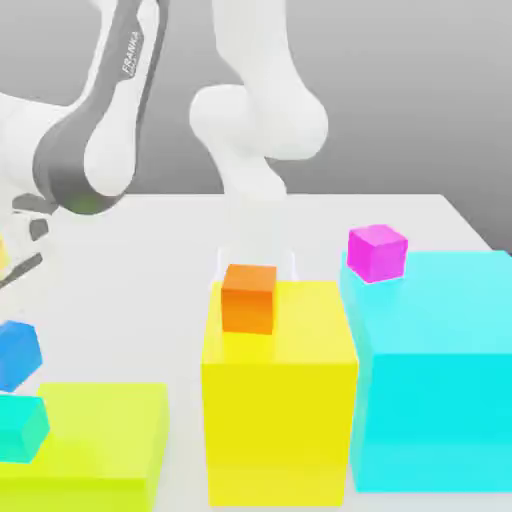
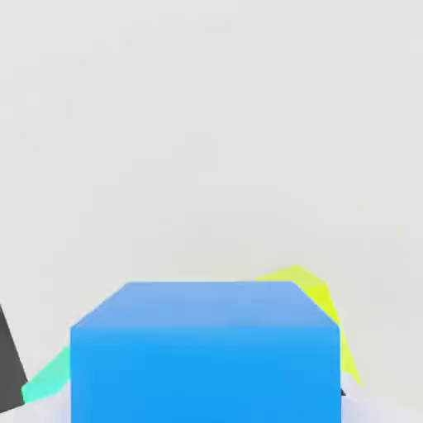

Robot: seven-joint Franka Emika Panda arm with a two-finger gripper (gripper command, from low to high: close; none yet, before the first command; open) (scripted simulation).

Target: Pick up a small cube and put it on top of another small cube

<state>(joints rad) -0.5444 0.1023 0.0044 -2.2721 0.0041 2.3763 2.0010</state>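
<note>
The small bright-blue cube (image 1: 15,355) hangs at the exterior view's left edge, just above a small teal cube (image 1: 20,428) that rests on a low lime block (image 1: 110,430). My gripper (image 1: 24,250) reaches down at that left edge, with its fingertips cut off by the frame. In the hand view the blue cube (image 2: 205,355) sits very close, with a pale fingertip on either side of it. A sliver of the teal cube (image 2: 48,382) and the lime block (image 2: 318,301) show behind it. The gripper appears shut on the blue cube.
A tall yellow block (image 1: 280,400) carries a small orange cube (image 1: 248,297). To its right in the exterior view, a tall cyan block (image 1: 440,370) carries a small magenta cube (image 1: 377,252). The white table (image 1: 150,250) stretches behind them.
</note>
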